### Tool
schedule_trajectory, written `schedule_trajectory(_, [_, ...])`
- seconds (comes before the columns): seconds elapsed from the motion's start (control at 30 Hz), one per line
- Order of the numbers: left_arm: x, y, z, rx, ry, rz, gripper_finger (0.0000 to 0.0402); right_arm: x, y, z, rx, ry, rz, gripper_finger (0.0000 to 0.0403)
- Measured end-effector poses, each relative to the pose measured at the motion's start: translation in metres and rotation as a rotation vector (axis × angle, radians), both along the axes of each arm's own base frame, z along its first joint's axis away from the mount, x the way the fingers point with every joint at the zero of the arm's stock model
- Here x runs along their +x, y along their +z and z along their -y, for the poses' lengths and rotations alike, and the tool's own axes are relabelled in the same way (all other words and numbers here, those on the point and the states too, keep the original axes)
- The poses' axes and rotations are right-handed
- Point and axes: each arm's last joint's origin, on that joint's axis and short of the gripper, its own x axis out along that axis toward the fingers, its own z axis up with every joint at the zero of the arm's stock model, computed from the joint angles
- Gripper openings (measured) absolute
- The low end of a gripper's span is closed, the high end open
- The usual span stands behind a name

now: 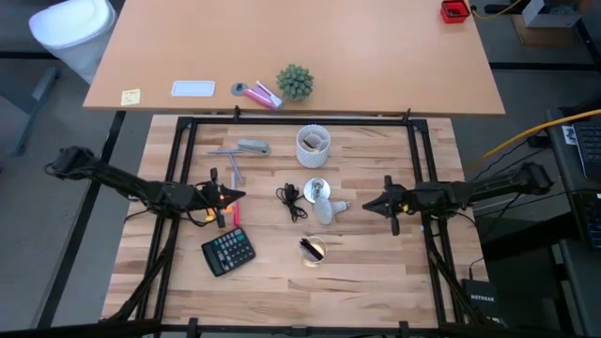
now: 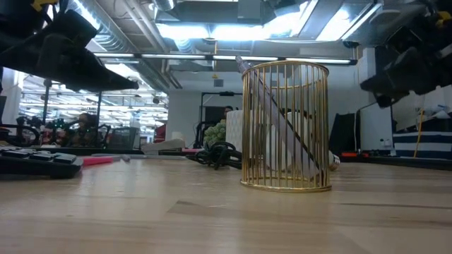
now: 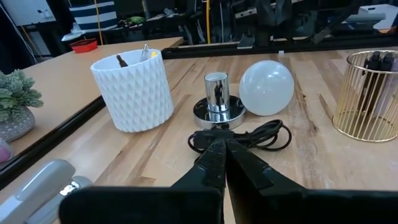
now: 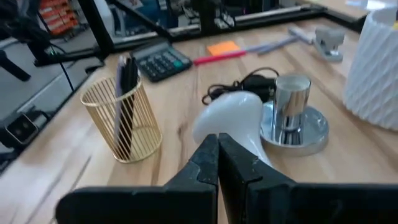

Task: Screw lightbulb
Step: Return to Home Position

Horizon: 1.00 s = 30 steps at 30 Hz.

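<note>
Lightbulb (image 1: 326, 209) lies on its side on the wooden bench (image 1: 376, 272), near the middle, not in the socket. Its round end sits just beside the base plate of the silver socket (image 1: 316, 189); whether the two touch, I cannot tell. Its narrower end points toward the right arm. A black cord (image 1: 293, 201) lies bunched on the socket's other side, toward the left arm. Left claw (image 1: 235, 195) hangs above the bench left of the cord, fingers pressed together, nothing between them. Right claw (image 1: 366, 204) hangs to the right of the bulb, apart from it, fingers likewise clenched on nothing. The two claws face each other across the socket and bulb. A white faceted cup (image 1: 313, 145) stands beyond the socket, with a few items poking out of its top. A gold wire pen holder (image 1: 313, 250) stands on the near side of the bulb, dark pens leaning inside. A black calculator (image 1: 228, 252) lies left of the holder, tilted, below the left claw in the high view. A pink pen (image 1: 237, 212) lies close under the left claw. A grey stapler (image 1: 252, 147) sits left of the white cup. On the paler table behind the bench, a small green potted plant (image 1: 295, 82) stands.
</note>
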Motion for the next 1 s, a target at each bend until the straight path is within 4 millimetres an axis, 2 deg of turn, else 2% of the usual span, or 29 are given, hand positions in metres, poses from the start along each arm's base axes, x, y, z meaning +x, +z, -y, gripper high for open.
schedule_trajectory(0.53, [-0.027, -0.003, -0.007, 0.023, 0.001, -0.093, 0.0003, -0.013, 0.020, 0.002, 0.038, 0.000, 0.198, 0.0005])
schedule_trajectory(1.0, [-0.037, 0.013, -0.016, -0.027, 0.070, 0.125, 0.0003, -0.020, 0.027, 0.004, 0.056, 0.000, 0.288, 0.0005])
